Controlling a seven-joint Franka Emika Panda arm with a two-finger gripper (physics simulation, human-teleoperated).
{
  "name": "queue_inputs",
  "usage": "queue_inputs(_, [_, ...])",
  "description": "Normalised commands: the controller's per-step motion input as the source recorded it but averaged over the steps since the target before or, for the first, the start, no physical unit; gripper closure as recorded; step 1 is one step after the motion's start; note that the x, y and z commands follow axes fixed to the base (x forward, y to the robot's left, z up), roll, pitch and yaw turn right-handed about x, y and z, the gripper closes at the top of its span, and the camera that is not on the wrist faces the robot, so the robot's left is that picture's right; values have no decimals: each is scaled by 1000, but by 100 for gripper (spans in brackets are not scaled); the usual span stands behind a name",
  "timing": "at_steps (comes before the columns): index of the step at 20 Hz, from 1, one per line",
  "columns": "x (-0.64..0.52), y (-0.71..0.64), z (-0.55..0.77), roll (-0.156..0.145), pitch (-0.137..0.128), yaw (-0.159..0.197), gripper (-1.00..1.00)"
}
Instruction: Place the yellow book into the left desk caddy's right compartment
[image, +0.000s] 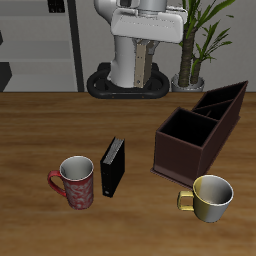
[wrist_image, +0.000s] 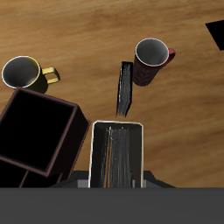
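Note:
My gripper is raised high over the back of the table and is shut on the yellow book, which hangs upright between the fingers. In the wrist view the yellow book shows edge-on, with pale cover edges and dark greyish pages, right under the gripper. The left desk caddy is a dark brown open-topped box with inner dividers, nearer the table's front edge than the gripper and off to one side. It also shows in the wrist view, beside the held book. Its compartments look empty.
A black book stands upright mid-table, also visible in the wrist view. A red mug stands beside it. A yellow mug stands in front of the caddy. A potted plant stands behind the table.

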Motion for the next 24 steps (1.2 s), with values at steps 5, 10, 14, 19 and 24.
queue_inputs(5, [122, 384, 55, 20, -4, -42, 100])
queue_inputs(10, [185, 249, 43, 5, 8, -37, 100])
queue_inputs(14, [238, 256, 47, -18, -21, -54, 100])
queue_inputs(19, [233, 366, -70, 7, 3, 12, 100])
queue_inputs(24, [52, 288, -84, 17, 13, -15, 100])
